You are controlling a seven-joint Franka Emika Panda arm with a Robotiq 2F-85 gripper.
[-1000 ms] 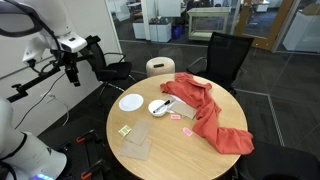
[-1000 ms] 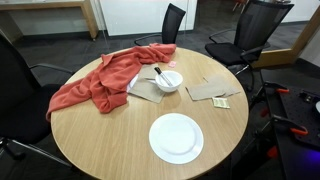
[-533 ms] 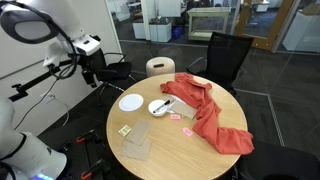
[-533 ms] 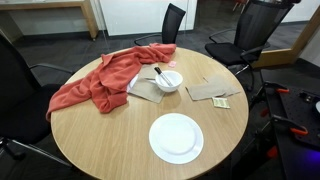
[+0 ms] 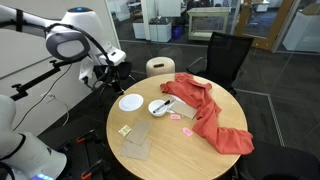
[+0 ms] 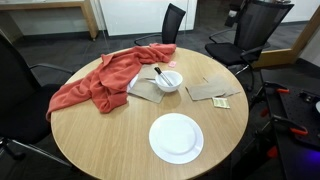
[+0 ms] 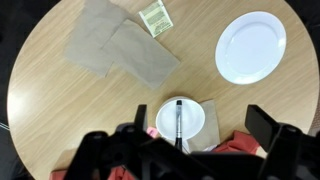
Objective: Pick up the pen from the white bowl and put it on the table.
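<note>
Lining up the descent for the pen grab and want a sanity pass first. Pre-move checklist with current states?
1. Pen lies in the white bowl: ok.
2. Tool open: ok, jaws wide apart in the wrist view.
3. Tool down at the pen: not ok, in an exterior view the arm hangs beyond the edge of the table, well apart from the bowl.
4. Red cloth clear of the bowl: cannot tell, it lies close beside it.
5. Bare wood for the drop: ok, free between the bowl and the white plate.
</note>
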